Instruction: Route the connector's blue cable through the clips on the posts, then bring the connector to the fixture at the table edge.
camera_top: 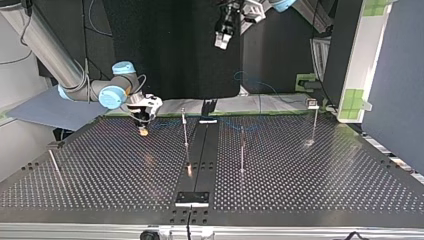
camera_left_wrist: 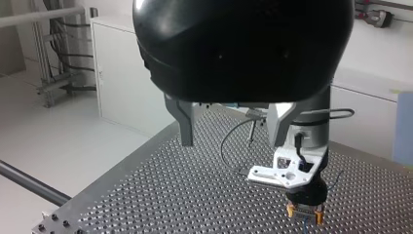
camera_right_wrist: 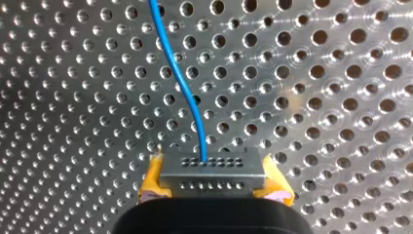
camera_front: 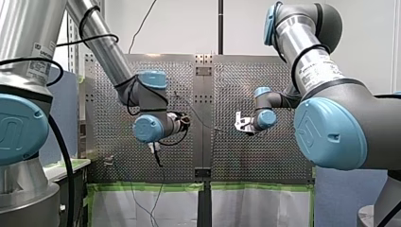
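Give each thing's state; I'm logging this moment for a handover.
Left gripper: open, empty, raised.
Right gripper: shut on the connector.
Connector: held, cable attached.
Blue cable: curving away from the connector.
Posts: upright.

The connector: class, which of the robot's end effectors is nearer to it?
Right. My right end effector grips the connector between its yellow pads, near the table; my left end effector hangs open, far above it.
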Motion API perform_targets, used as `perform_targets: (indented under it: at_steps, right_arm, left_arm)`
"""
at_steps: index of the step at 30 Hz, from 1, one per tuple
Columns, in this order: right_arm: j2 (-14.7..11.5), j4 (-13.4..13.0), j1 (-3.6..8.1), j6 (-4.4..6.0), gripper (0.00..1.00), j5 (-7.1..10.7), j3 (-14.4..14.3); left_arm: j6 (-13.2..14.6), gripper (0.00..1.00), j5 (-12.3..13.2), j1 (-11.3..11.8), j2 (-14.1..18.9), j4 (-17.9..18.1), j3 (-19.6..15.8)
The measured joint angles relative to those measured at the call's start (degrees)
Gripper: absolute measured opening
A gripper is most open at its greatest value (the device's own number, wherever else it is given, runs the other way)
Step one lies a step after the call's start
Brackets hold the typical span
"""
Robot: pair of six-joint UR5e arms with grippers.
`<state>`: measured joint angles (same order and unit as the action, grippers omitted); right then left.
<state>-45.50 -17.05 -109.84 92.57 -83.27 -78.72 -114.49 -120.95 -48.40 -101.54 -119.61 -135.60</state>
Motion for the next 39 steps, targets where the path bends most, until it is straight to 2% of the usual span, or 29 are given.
perform_targets:
  at_steps: [7,11,15,18,22,27,32,39]
  right_arm:
    - [-0.1,0.1,0.25,-0.17,0.0,-0.88,0.0]
    - [-1.1,0.4,0.49,-0.16,0.0,-2.52,0.0]
    - [-2.9,1.9,0.64,-0.04,0.0,-4.57,-0.1]
    - [-4.2,2.2,0.99,0.68,0.0,-5.93,-0.9]
    - [-6.2,1.1,1.21,1.81,0.0,-7.93,-2.7]
    - [-8.5,0.3,0.89,2.33,0.0,-10.26,-5.0]
    - [-10.7,1.3,1.07,2.09,0.0,-12.44,-6.8]
    - [-14.0,4.3,1.88,0.31,0.0,-15.74,-7.3]
  left_arm:
    - [1.6,1.0,0.0,0.5,0.0,0.8,-3.7]
    - [2.0,1.0,0.0,0.7,0.0,0.8,-5.9]
    - [2.1,1.0,0.0,1.0,0.0,0.8,-8.1]
    - [2.2,1.0,0.0,1.1,0.0,0.8,-9.5]
    - [2.5,1.0,0.0,1.2,0.0,0.8,-10.2]
    - [2.7,1.0,0.1,1.4,0.0,0.8,-10.3]
    - [2.8,1.0,0.2,1.5,0.0,0.8,-10.4]
    - [3.0,1.0,0.2,1.5,0.0,0.7,-10.4]
